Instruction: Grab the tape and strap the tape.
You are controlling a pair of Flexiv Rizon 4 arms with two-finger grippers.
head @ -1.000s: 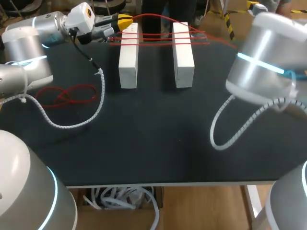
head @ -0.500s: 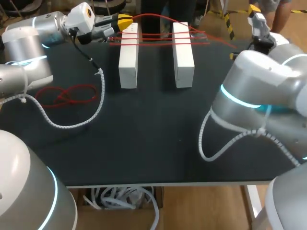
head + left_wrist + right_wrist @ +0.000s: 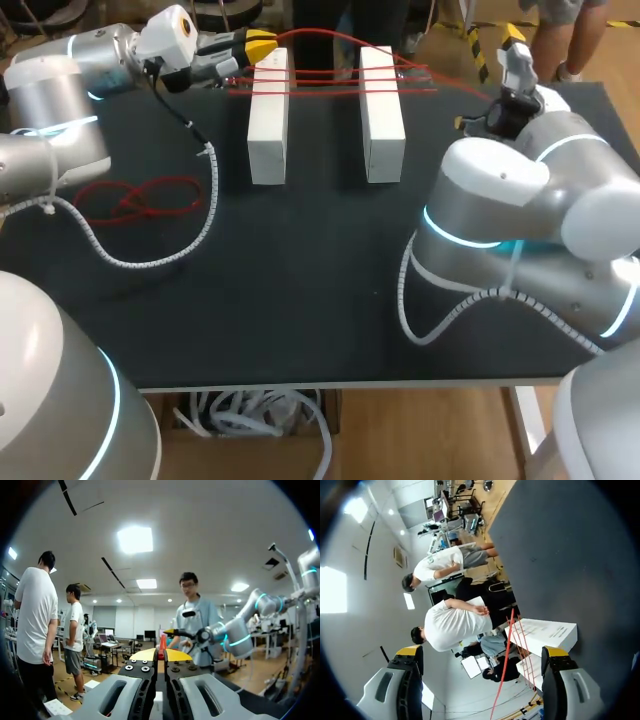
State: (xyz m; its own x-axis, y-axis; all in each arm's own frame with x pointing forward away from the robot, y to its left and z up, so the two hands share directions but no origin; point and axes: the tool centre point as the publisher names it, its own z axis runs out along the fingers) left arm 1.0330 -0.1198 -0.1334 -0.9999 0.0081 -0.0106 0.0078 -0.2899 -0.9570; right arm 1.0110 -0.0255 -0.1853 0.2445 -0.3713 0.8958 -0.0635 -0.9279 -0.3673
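**Left gripper** (image 3: 160,655), at the far left of the table (image 3: 300,300): yellow tips pressed together on the red tape (image 3: 325,82), which is pinched above the far end of the left white block (image 3: 268,115). From the grip the tape runs rightward in a single strand; other strands lie over the far ends of that block and the right white block (image 3: 382,112). A slack loop (image 3: 140,197) of the same tape lies on the table, nearer and further left.

**Right gripper** (image 3: 482,652), at the far right: fingers spread wide, holding nothing. The strands lie ahead of it, untouched.
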